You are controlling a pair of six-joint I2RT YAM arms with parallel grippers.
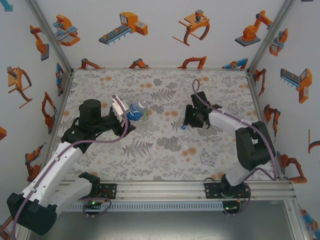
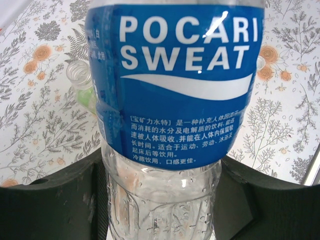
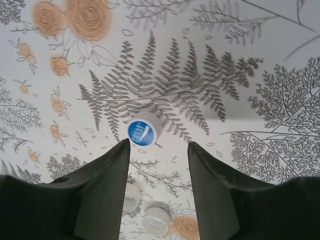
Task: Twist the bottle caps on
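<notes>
Left wrist view has the blue-label bottle [image 2: 175, 85] right up against the lens. The left fingers [image 2: 55, 200] press on its clear ribbed body just below the label, 1 on each side, partly closed and holding it. Just behind this bottle, on its left in that view, a green-tinted bottle [image 2: 84, 87] shows an uncapped mouth.

From the top external view, the blue-label bottle [image 1: 135, 111] is over the left half of the floral tabletop [image 1: 150, 165], tilted in the grip. Whether it touches the tabletop I cannot tell. Well to the right of the bottle, a blue-topped cap [image 1: 183, 128] lies on the tabletop under the tip of the right arm.

In the right wrist view, the right fingers [image 3: 100, 195] stand apart with nothing between them. The blue-topped cap [image 3: 142, 131] lies flat just past their tips, nearer the finger on that view's left. 2 whitish caps [image 3: 156, 220] lie close together on the tabletop, seen through the gap between the fingers.
</notes>
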